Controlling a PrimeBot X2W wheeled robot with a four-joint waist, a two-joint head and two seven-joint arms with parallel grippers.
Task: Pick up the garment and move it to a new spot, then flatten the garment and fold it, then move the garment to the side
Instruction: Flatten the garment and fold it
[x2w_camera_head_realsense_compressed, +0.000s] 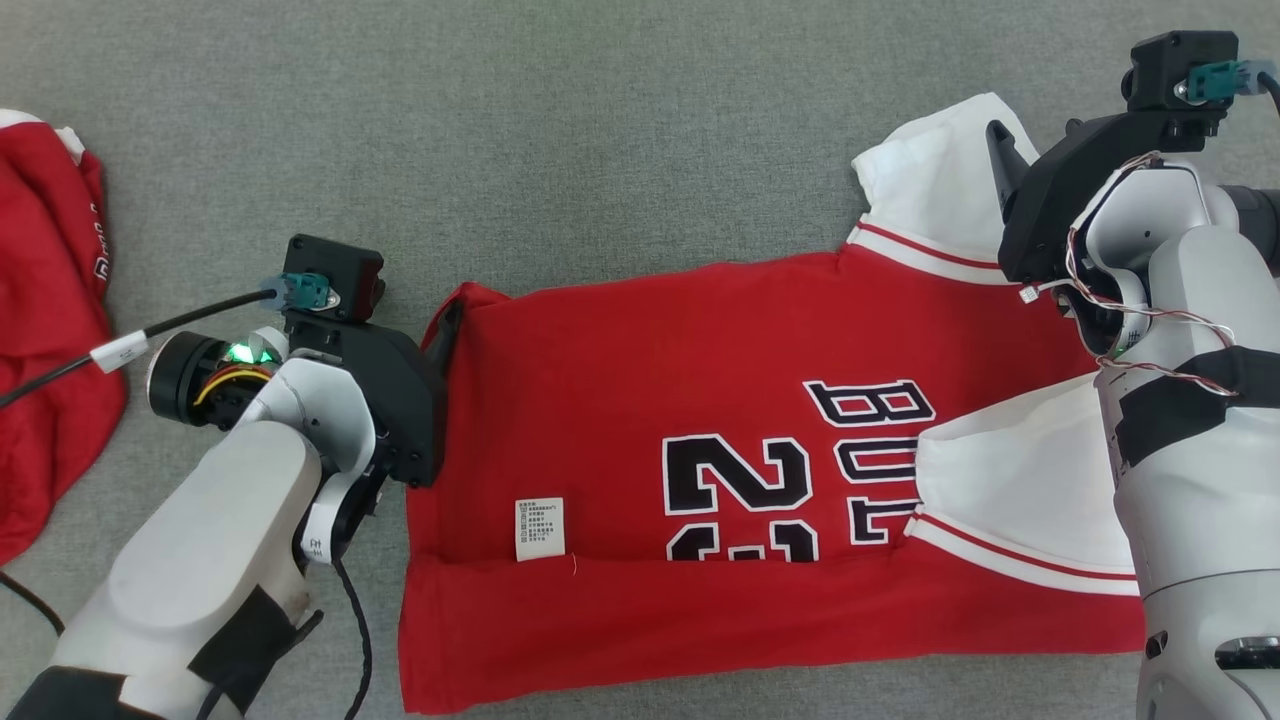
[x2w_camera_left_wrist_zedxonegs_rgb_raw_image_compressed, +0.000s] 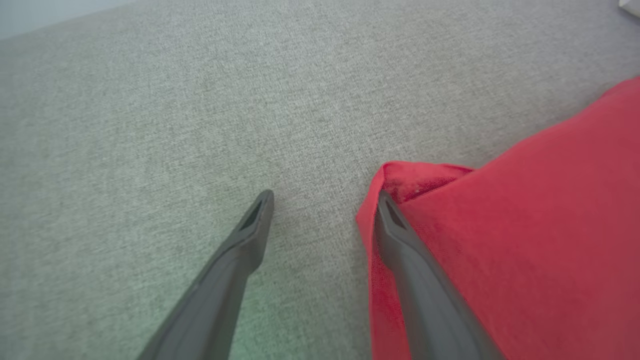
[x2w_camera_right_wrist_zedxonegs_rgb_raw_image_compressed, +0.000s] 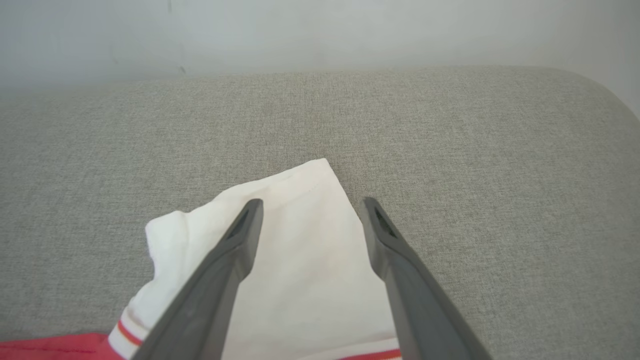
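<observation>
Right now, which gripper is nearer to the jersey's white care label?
Left. The left gripper sits open at a corner of the red jersey, at the end with the care label. The right gripper hangs open over the white sleeve at the opposite end.

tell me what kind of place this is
Probably an indoor room, home or test lab. The work surface is grey upholstery with a rounded edge, like a sofa or bed, set against a pale wall. A red jersey lies spread on it, with a second red garment nearby.
</observation>
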